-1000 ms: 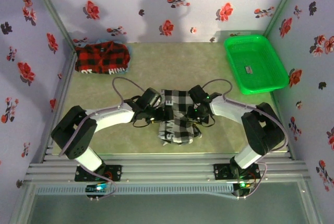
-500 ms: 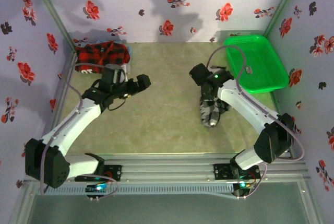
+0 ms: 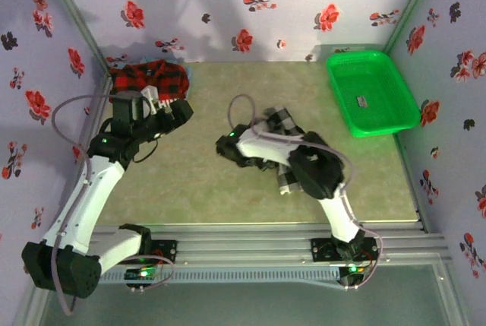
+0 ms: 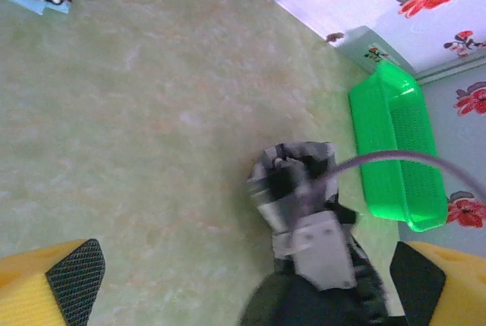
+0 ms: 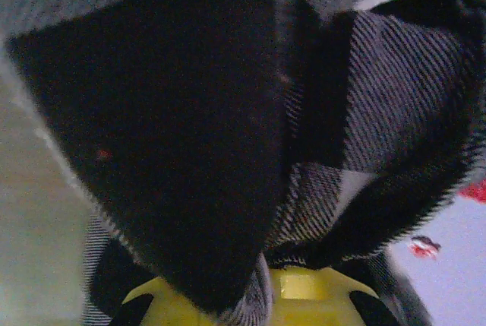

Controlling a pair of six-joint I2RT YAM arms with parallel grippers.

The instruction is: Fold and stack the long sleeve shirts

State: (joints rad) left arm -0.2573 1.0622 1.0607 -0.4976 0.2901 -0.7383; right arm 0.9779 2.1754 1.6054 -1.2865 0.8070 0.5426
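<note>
The left gripper (image 3: 173,111) was wide open and held nothing. It hung just beside the red plaid shirt (image 3: 148,81), which lay in the back left corner of the table (image 3: 228,90). The right gripper (image 3: 264,132) was closed tight on the checked shirt (image 3: 279,119), which was all bunched up in the middle of the table. I think the job was well along, but the checked shirt needed a neat fold, and the two shirts were well apart, not in a pile
</note>
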